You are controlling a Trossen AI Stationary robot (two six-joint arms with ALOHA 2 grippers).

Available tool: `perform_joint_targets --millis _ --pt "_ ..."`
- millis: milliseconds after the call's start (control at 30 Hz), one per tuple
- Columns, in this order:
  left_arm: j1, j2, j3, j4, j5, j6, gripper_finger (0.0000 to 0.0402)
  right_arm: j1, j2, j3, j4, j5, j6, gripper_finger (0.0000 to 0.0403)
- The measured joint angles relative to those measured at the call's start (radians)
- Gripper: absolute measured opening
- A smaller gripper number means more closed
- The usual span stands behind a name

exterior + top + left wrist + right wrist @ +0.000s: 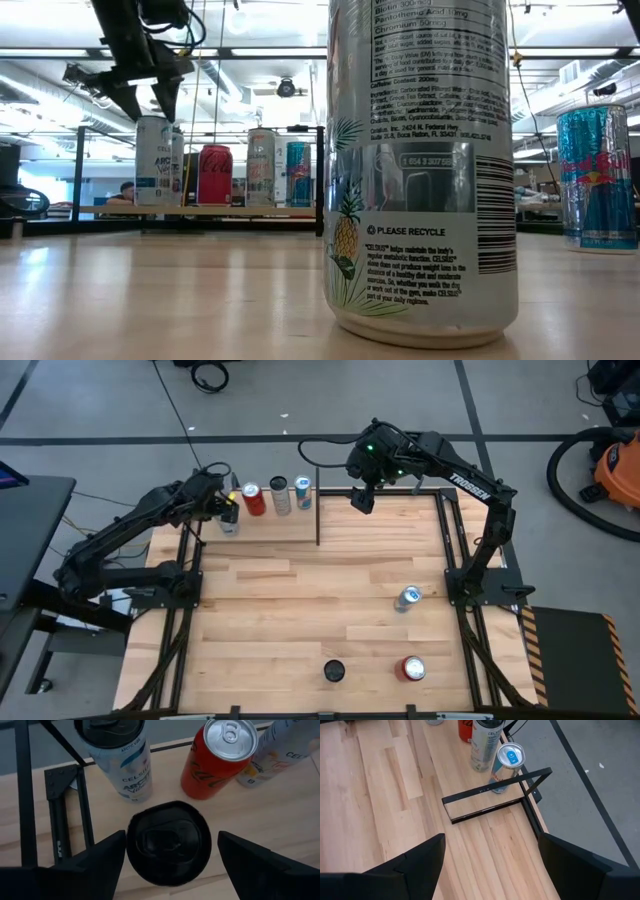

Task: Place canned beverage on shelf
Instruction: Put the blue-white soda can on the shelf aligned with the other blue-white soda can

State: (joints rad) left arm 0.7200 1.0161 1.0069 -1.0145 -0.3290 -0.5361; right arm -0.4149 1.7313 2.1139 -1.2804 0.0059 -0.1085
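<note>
Listing: contents of the butcher-block tabletop (300, 610) and the pale wood shelf board with thin black metal uprights (270, 525) at its far left.
Shelf row: white Celsius Arctic Vibe can with black lid (120, 760); red cola can with silver top (217, 757); white Celsius can (280, 747), cut off at the frame edge; blue-and-silver Red Bull can (506, 765) beside the end upright.
Left claw (167, 855): over the shelf's left end, fingers spread wide on either side of a black-topped can (169, 842); contact with its sides is hidden below the lid, so a grip cannot be confirmed.
Right claw (490, 857): hanging open and empty above the tabletop's far edge, near the shelf's right end.
Tabletop, near side: silver-blue can (408, 597); red-topped can (412, 668); black-topped can (334, 671), seen up close in the low view.
Low view: tall white Celsius can with pineapple print (420, 170), top cut off.
</note>
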Motion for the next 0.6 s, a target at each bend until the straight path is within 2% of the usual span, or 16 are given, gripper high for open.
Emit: perform_joint_targets --millis 167,367,600 --pt "0.006 -0.002 0.0 -0.015 0.0 0.08 0.0309 0.0 0.0 0.0 0.0 0.0 0.0 0.0327" --pt "0.037 -0.001 0.0 -0.028 0.013 0.167 0.0281 0.0 0.0 0.0 0.0 0.0 0.0 0.0327" --pt "0.118 -0.003 0.002 -0.019 0.126 0.363 0.0252 0.0 0.0 0.0 0.0 0.0 0.0 0.0327"
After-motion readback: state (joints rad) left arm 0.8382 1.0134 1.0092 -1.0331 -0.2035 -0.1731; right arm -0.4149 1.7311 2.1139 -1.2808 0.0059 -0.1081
